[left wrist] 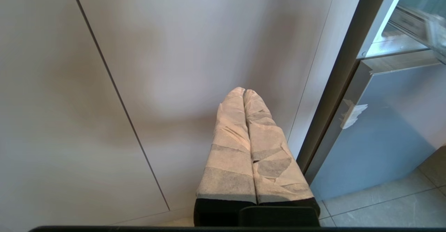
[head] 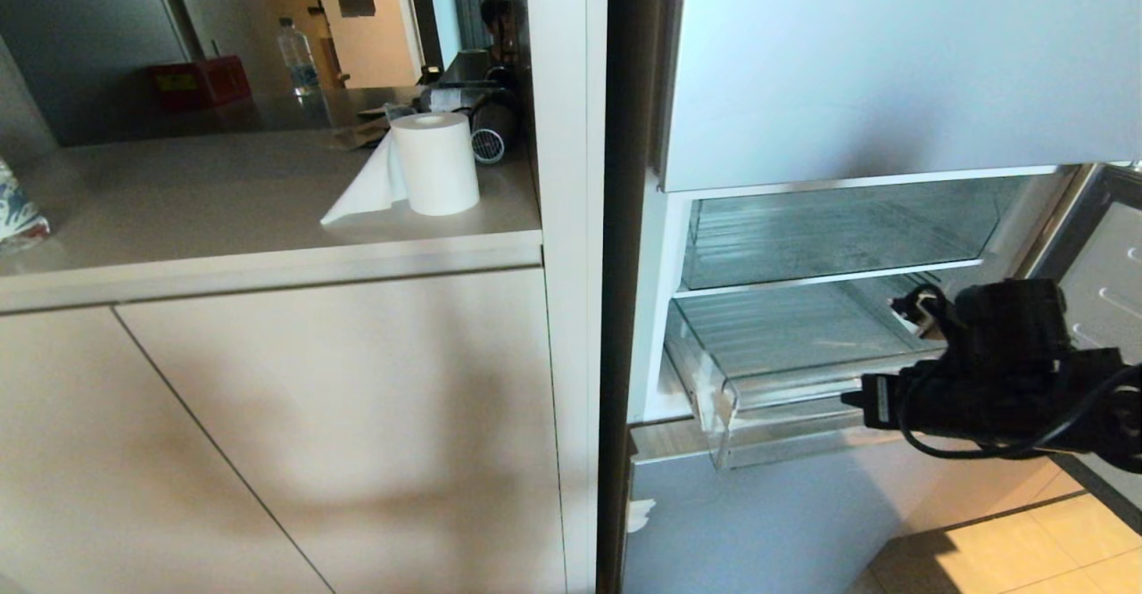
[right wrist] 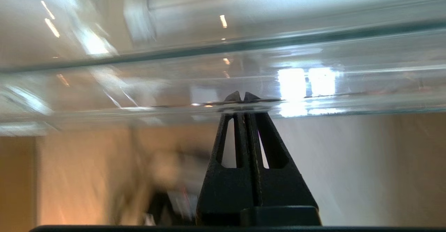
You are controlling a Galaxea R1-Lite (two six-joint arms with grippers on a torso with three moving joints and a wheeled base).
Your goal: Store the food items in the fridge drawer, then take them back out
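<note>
1. The fridge [head: 856,68] stands open at the right, its grey upper door panel closed above the open section. To its left is a beige cabinet [head: 268,433] with a counter top [head: 223,193].
2. The fridge drawer [head: 776,371], a wide clear bin w/ ribbed floor, is pulled out a little below the shorter clear bin [head: 839,228]. A whitish patch sits on its front left corner. I see nothing inside it; no food item shows in any view.
3. The right arm [head: 1008,380] reaches in front of the drawer's right part. In the head view its claw points left toward the drawer.
4. The right gripper [right wrist: 242,96] is closed, fingers pressed together, empty, tips level w/ the drawer's clear front edge. If it touches, I cannot tell.
5. The left gripper [left wrist: 244,92], wrapped in pale tape, is closed too and empty, parked low facing the cabinet front.
6. A paper towel roll [head: 434,162] stands upright on the counter, and a water bottle [head: 296,57] is far behind.
</note>
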